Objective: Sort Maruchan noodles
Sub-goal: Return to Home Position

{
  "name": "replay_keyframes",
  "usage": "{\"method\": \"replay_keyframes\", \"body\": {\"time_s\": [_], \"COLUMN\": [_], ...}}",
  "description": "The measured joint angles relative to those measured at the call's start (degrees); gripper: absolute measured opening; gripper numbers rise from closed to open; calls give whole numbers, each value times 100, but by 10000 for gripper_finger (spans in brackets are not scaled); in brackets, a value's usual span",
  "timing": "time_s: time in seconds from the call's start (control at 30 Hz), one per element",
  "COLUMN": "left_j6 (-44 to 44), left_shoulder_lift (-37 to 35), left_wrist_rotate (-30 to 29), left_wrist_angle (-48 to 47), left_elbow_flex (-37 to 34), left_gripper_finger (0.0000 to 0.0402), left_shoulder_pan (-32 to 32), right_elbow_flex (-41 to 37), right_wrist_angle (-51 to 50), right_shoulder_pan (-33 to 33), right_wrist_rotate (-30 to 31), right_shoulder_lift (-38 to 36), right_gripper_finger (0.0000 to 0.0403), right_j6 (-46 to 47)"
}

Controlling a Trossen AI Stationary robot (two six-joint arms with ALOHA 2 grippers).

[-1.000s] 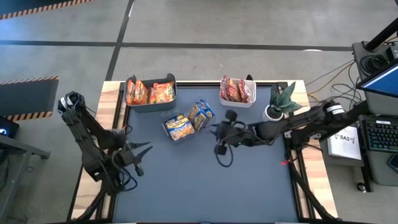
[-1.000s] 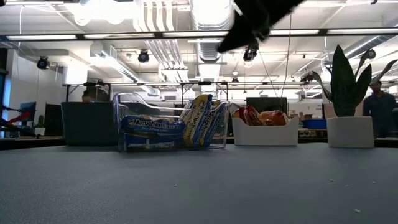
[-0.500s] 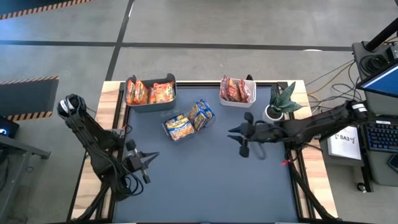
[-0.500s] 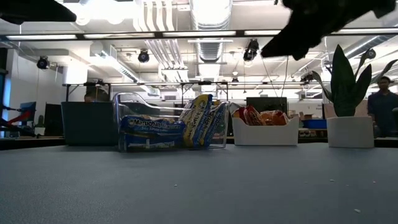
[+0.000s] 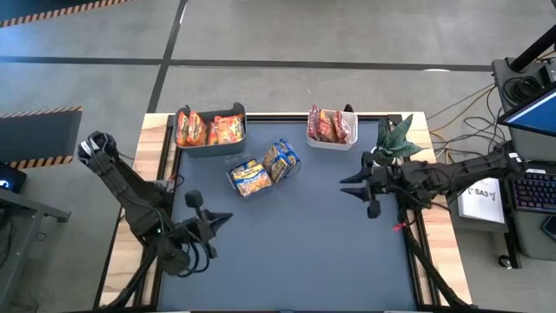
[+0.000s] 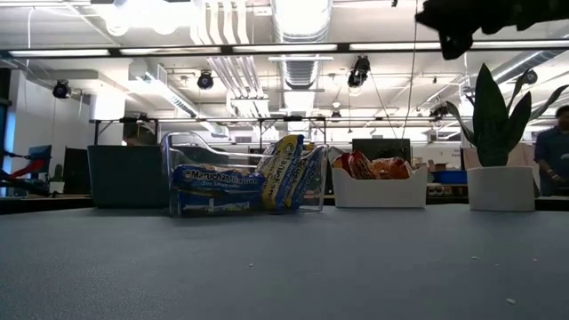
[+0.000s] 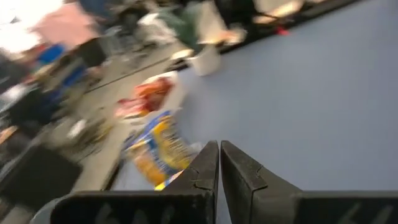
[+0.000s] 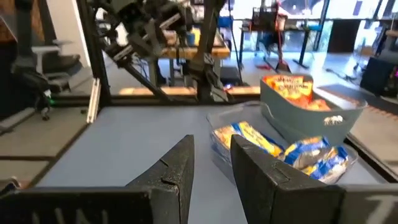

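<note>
1. High view: your left gripper point(image 5: 217, 222) and right gripper point(image 5: 349, 185) hang over the table point(image 5: 287, 252). The blue-yellow packets point(image 5: 261, 167) sit in the clear bin point(image 5: 234, 178), well ahead of both.
2. Low view: the blue-yellow packets point(image 6: 218, 178) read "Maruchan" (the smaller print is illegible).
3. Left wrist view: the left gripper's fingers point(image 7: 208, 163) are pressed together, holding nothing.
4. Right wrist view: the right gripper's fingers point(image 8: 180, 158) are narrowly parted and empty. The orange packets point(image 8: 289, 84) lie beyond them.
</note>
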Motion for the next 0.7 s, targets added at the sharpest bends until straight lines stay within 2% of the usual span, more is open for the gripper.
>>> {"method": "replay_keyframes", "body": {"time_s": [0.07,0.2,0.27,0.4,0.53,0.7], "left_j6": [793,2615,3141,3141,3111,3136], "left_shoulder_lift": [-1,-31,-102,-509,-1238,-2494], "left_wrist_rotate": [605,2343,2905,3063,3075,3061], "left_wrist_angle": [354,1293,1480,1791,2795,3950], "left_elbow_flex": [147,204,110,-461,-1624,-2949], "left_gripper_finger": [0,0,0,0,0,0], "left_shoulder_pan": [99,315,462,835,1070,1156], "right_elbow_flex": [0,-4,-7,-9,-13,-26], "right_wrist_angle": [-44,-68,-69,-35,-43,-49], "right_shoulder_pan": [0,-1,0,0,0,0], "right_wrist_rotate": [-20,-120,-194,-502,-621,-707], "right_shoulder_lift": [-173,-375,-434,-501,-596,-812], "right_gripper_finger": [96,96,96,96,96,96], "right_j6": [-10,-154,-249,-362,-370,-470]}}
